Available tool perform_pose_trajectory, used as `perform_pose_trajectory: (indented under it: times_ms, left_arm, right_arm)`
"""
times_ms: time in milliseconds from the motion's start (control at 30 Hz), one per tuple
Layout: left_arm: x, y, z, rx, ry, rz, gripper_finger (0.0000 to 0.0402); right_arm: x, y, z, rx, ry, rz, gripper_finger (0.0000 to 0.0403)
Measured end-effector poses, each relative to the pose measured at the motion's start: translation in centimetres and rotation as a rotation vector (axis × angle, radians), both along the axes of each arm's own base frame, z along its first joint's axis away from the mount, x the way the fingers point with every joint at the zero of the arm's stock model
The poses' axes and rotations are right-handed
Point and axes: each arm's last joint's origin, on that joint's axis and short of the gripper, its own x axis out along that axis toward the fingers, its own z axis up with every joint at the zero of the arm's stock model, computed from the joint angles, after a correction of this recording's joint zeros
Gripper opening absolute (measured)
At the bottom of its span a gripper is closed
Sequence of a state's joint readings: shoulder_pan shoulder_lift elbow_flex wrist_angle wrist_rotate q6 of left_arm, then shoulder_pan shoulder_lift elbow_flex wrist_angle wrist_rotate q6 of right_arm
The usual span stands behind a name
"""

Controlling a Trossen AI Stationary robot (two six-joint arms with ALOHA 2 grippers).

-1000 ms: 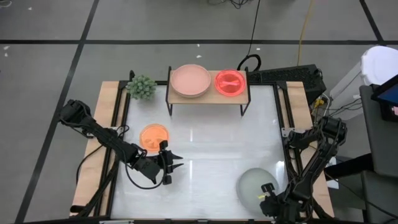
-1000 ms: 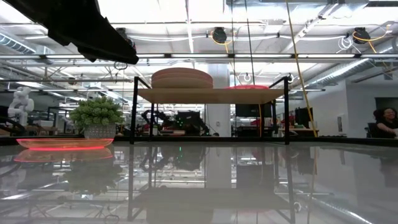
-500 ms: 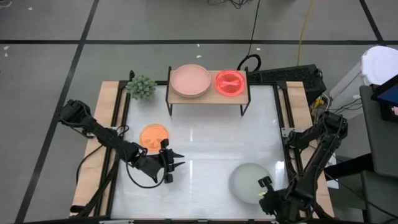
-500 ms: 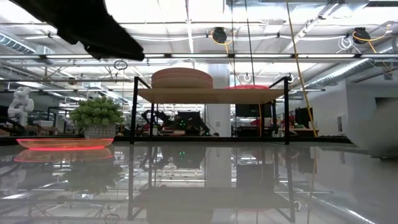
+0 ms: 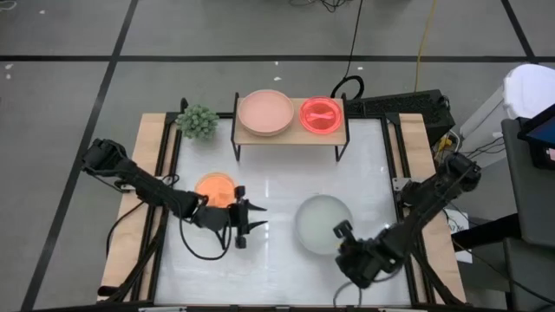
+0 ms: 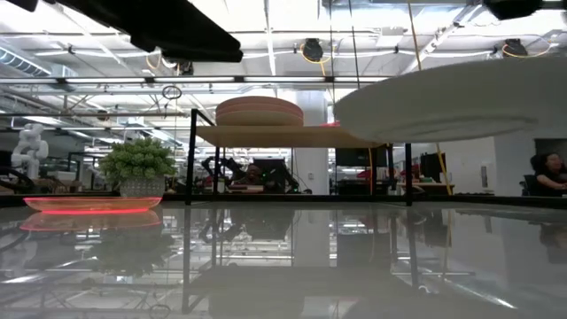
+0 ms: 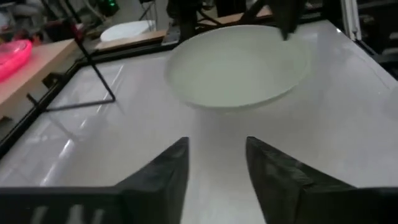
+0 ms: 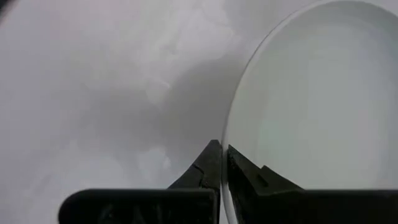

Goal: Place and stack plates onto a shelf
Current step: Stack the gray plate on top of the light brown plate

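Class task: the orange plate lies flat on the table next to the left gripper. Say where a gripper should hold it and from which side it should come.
Grip the thin rim of the orange plate, on the edge nearest the left gripper. The plate is shallow and lies flat, so only the rim offers a pinch: one finger above, one below, coming in low. The plant and shelf stand on its far side.

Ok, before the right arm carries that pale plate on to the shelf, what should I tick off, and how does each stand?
1. Grip: the right gripper has its fingers pinched on the rim of the pale grey-green plate: ok.
2. Plate lifted clear of the table, per the low view: ok.
3. Plate level: slightly tilted in the low view: cannot tell if secure.
4. Landing spot: the shelf holds the pink plates and the red translucent plate, no bare space: not ok, must stack.
5. Left gripper, open beside the orange plate, off the path: ok.
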State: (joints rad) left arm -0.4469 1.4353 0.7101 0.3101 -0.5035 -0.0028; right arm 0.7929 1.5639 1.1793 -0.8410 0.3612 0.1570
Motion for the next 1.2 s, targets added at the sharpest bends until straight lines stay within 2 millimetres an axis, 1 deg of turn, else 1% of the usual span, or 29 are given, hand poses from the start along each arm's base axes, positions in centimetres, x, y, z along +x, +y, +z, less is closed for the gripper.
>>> perform_pose_trajectory:
  times_ms: [167,233,300,333,433,533,667,767,900,1133,1200]
  left_arm:
    - [0.1,0.2,0.0,0.136,0.015,-0.058,0.024]
    - [0.1,0.2,0.0,0.224,0.023,-0.092,0.0258]
    - [0.2,0.1,0.2,0.309,0.033,-0.146,0.0256]
    - [0.4,0.1,0.5,0.339,0.033,-0.174,0.0248]
    - [1.1,0.4,1.4,0.375,0.039,-0.228,0.0217]
    - [1.5,0.9,1.9,0.423,0.083,-0.287,0.0187]
    - [1.8,1.0,1.9,0.486,0.126,-0.408,0.017]
    - [1.8,0.9,1.5,0.534,0.144,-0.464,0.0169]
    - [1.9,0.8,0.9,0.574,0.179,-0.488,0.0172]
    - [2.4,1.0,0.0,0.648,0.209,-0.493,0.0221]
    - [2.5,1.0,-0.5,0.679,0.234,-0.514,0.0227]
  right_arm:
    - [1.8,-2.0,0.0,0.008,0.045,0.004,0.0]
    - [2.4,-2.7,0.0,0.023,0.061,0.004,0.0]
    - [3.0,-3.4,0.0,0.046,0.071,0.002,0.0]
    - [3.3,-3.7,0.0,0.057,0.072,0.001,0.0]
    - [4.2,-4.4,0.1,0.1,0.062,0.008,0.0]
    - [4.9,-4.8,0.2,0.13,0.033,0.029,0.0]
    - [5.8,-5.2,0.5,0.164,-0.008,0.063,0.0]
    - [6.2,-5.6,0.5,0.163,-0.023,0.073,0.0]
    - [6.7,-6.1,0.6,0.185,-0.044,0.072,0.0]
    - [7.5,-6.5,0.9,0.242,-0.079,0.105,0.0]
    - [7.7,-6.7,1.0,0.262,-0.082,0.105,0.0]
